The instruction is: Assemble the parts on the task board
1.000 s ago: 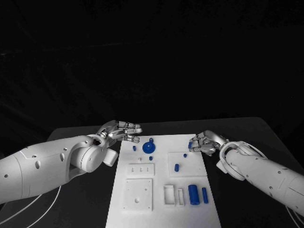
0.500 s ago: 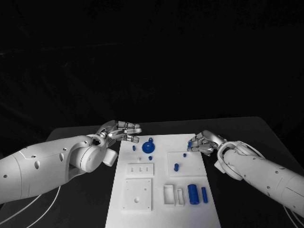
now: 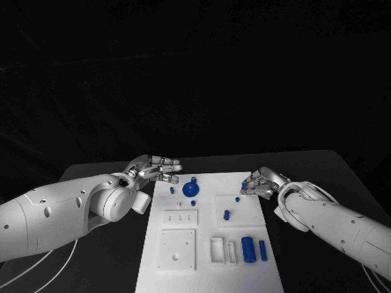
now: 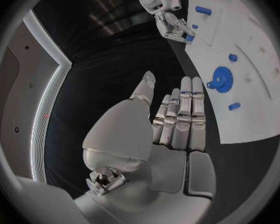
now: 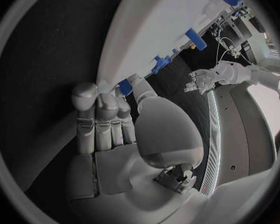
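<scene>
The long white rectangular task board (image 3: 209,235) lies in the middle of the black table (image 3: 99,174), its long axis running from 6 o'clock up to 12 o'clock in the head view. Raised white blocks sit on it. Near its 12 o'clock end stands a round blue wheel-shaped part (image 3: 191,188), with a small blue peg (image 3: 171,190) just beside it at 9 o'clock. On the square white block at centre right lies a small blue oval part (image 3: 226,214), its long axis pointing toward 12 o'clock. At the board's 5 o'clock corner a thick blue cylinder (image 3: 248,249) and a thinner blue pin (image 3: 263,250) lie side by side, both pointing along the board's length.

The left silver hand (image 3: 154,168) hangs off the board's 10 o'clock corner, released, its fingers straight and side by side in the left wrist view, grasping nothing.

The right silver hand (image 3: 261,185) is at the board's 2 o'clock edge, fingertips curled down against the rim, with a small blue part (image 3: 245,185) just at them; whether the fingers actually pinch it I cannot tell.
</scene>
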Controlling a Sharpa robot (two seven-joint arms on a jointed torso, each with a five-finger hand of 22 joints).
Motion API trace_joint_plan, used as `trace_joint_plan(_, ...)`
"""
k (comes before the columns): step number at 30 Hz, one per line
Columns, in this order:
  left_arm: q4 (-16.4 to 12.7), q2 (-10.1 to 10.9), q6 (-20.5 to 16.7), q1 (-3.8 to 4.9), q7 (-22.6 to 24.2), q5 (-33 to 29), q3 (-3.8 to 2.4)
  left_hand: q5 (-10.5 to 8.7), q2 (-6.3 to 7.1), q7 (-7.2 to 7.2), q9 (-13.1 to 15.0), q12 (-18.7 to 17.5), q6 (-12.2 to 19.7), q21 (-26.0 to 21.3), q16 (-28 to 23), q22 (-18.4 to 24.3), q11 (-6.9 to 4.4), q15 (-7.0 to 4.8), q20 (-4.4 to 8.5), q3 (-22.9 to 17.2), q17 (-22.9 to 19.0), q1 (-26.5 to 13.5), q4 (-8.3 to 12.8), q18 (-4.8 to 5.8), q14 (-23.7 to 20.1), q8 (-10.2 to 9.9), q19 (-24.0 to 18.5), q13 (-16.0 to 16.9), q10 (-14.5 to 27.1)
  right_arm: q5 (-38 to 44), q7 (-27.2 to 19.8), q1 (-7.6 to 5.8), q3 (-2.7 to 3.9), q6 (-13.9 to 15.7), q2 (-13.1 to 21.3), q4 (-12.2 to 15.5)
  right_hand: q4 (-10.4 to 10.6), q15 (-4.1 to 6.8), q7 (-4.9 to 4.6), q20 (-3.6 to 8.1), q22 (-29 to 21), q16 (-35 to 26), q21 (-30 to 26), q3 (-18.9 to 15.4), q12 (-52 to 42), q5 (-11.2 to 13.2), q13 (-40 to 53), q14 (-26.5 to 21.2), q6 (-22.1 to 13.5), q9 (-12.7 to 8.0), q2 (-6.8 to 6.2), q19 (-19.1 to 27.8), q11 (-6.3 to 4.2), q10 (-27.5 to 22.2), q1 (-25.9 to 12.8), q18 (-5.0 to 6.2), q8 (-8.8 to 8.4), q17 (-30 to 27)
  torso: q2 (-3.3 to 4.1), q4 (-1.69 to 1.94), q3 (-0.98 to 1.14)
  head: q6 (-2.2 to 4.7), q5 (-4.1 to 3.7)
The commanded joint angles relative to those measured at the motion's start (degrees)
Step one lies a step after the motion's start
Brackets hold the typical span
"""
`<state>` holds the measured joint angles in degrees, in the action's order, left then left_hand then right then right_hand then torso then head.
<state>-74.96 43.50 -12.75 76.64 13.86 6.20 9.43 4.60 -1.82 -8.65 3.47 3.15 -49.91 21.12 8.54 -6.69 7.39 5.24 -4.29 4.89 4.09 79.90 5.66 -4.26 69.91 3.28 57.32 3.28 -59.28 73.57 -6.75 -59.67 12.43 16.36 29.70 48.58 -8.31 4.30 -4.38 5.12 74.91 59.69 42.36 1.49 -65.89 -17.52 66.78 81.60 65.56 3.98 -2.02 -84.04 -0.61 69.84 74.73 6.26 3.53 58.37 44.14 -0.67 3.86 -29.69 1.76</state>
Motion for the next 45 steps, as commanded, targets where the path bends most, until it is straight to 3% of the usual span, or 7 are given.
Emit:
trace_joint_plan(1, -0.05, -0.14, 0.89, 0.02, 0.25, 0.21, -0.06, -0.05, 0.48, 0.04, -0.06, 0.34, 0.44, -0.26, 0.02, 0.09, -0.01, -0.04, 0.0, -0.22, -0.04, 0.2, -0.06, 0.39, -0.44, 0.03, 0.13, 0.08, 0.49, 1.01, 0.8, 0.07, -0.04, 2.08, -0.09, 0.09, -0.22, 0.2, -0.06, 0.43, 5.01, 0.22, 0.23, 1.26, -0.01, 0.69, 0.1, 0.23, 0.64, -0.04, 1.03, -3.03, -0.1, 0.36, 0.14, -0.63, 0.06, 0.16, -0.01, 0.02, 0.05, -0.05, -0.03)
trace_joint_plan(6, -0.05, -0.16, 0.97, 0.02, 0.22, 0.28, -0.06, 0.09, 0.42, 0.08, -0.06, 0.34, 0.41, -0.25, 0.0, 0.08, -0.04, -0.05, 0.02, -0.3, -0.04, 0.28, -0.04, 0.4, -0.45, 0.03, 0.12, 0.08, 0.49, 0.56, 0.36, 0.07, -0.05, 3.61, -0.09, 0.32, -1.69, 0.29, -0.08, 0.53, 5.01, 0.14, 0.34, 7.38, 0.15, 3.85, 0.21, 0.32, 0.96, -0.06, 2.33, -3.01, -0.19, 0.22, -0.06, -0.68, 0.04, 0.49, -0.04, -0.08, 0.09, -0.06, 0.01)
trace_joint_plan(13, -0.14, -0.08, 1.16, 0.03, 0.05, 0.34, -0.06, 0.09, 0.36, -0.03, -0.04, 0.36, 0.17, -0.21, 0.01, 0.06, 0.04, -0.04, 0.03, -0.3, -0.04, 0.27, 0.0, 0.4, -0.41, 0.05, 0.13, 0.08, 0.35, -0.06, -0.3, 0.07, -0.05, 5.03, 0.43, 1.6, -3.41, 0.1, -0.68, 0.37, 5.07, 0.17, 0.69, 19.91, 0.47, 1.94, 0.19, 0.4, -0.24, -0.06, 0.31, -2.96, 0.06, -0.14, -3.45, -0.48, 0.13, 1.13, -0.1, -0.21, 0.18, 0.04, 0.09)
trace_joint_plan(22, -0.21, 0.15, 2.59, 0.44, -1.82, 1.68, -0.27, -0.14, -0.62, -0.44, 0.22, 0.35, -5.18, 0.12, 0.79, -0.11, 0.09, -0.19, 0.12, 0.29, 0.13, -1.4, -1.1, 0.26, 0.59, 0.31, 0.66, 0.08, -3.72, 0.55, 0.78, -0.96, -0.04, 4.96, 2.37, 6.14, -2.21, 0.13, -0.47, 0.37, 5.11, 0.2, 1.17, 16.46, 0.26, 0.22, 0.3, 0.59, 0.01, -0.07, -0.77, -3.03, -0.01, 0.28, -3.49, -0.51, 0.06, 1.41, -0.54, -0.83, 0.09, 0.33, 0.27)
trace_joint_plan(30, 0.63, -0.96, 6.66, 2.84, -6.89, 6.09, -0.42, -0.96, -1.76, 1.51, 0.53, 0.48, -9.64, 1.5, 5.75, -0.8, -2.99, -2.72, 2.4, 2.03, 2.46, -4.06, -4.18, 1.39, 4.83, 0.42, 3.53, 0.26, -13.45, 2.64, 3.76, -2.44, -0.04, 2.17, 3.71, 11.31, -1.38, 0.17, -0.33, 0.41, 5.53, 1.25, 3.55, 14.3, -0.31, 0.93, 0.9, 0.91, 0.31, -0.09, -0.58, -3.15, -0.08, 0.76, -2.98, -0.67, 0.05, 2.81, -2.4, -1.75, -0.06, 0.06, 1.4)
trace_joint_plan(39, 0.81, -3.05, 8.8, 4.81, -17.36, 10.27, -0.41, -0.9, -1.59, 3.32, 0.55, 2.53, -12.46, 11.14, 22.05, -7.1, -7.09, -7.17, 7.34, 3.23, 12.68, -5.3, -6.68, 3.01, 8.18, 0.4, 7.72, 1.0, -26.35, 5.43, 8.77, -2.96, -0.06, 0.47, 3.64, 16.31, -0.7, 0.18, -0.18, 0.42, 5.45, 1.14, 3.52, 13.35, -0.44, 1.66, 1.1, 0.97, 0.57, -0.09, -0.68, -3.07, -0.14, 0.96, -2.74, -0.66, 0.06, 3.01, -4.35, -2.29, -0.25, -0.78, 2.47)
trace_joint_plan(45, 1.5, -5.77, 7.77, 5.09, -23.68, 13.46, -0.29, -1.01, -0.95, 4.19, 0.5, 12.31, -13.7, 22.65, 35.64, -15.94, -8.75, -9.07, 9.36, 2.72, 20.13, -7.15, -6.66, 3.13, 6.01, 0.36, 4.25, 3.9, -27.18, 8.49, 15.13, -3.02, -1.37, 1.05, 2.57, 19.51, -0.12, 0.27, -0.09, 0.5, 5.31, 0.8, 3.2, 15.09, -0.28, 3.03, 0.98, 1.1, 1.0, -0.07, -1.29, -3.12, -0.28, 1.09, -2.71, -0.63, 0.07, 2.93, -4.99, -2.82, -0.27, -1.28, 2.99)
